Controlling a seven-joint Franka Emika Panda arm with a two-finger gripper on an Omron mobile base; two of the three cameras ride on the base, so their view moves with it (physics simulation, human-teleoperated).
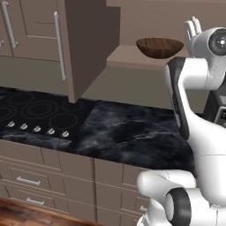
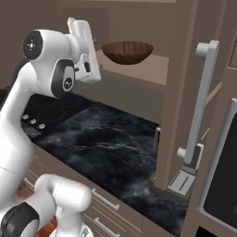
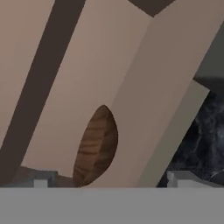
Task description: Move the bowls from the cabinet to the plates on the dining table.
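Note:
A dark brown wood-grain bowl (image 1: 160, 47) (image 2: 127, 52) sits upright on the lower shelf (image 2: 148, 67) of the open cabinet (image 1: 84, 44). My gripper (image 1: 193, 27) is raised at shelf height, just right of the bowl in the left base view and apart from it. It is open, and nothing is between its fingers. In the hand view, which is rolled, the bowl (image 3: 97, 146) lies a short way ahead of the gripper (image 3: 109, 181), with the fingertips (image 3: 41, 180) spread wide on either side. The plates and the dining table are out of view.
Both cabinet doors are swung out, one left of the shelf (image 1: 88, 53), one on the right with a long silver handle (image 2: 201, 102). Below lie a black marble counter (image 1: 132, 132), a black cooktop (image 1: 35, 110) and drawers (image 1: 66, 176). A dark appliance (image 2: 222, 185) stands at the right.

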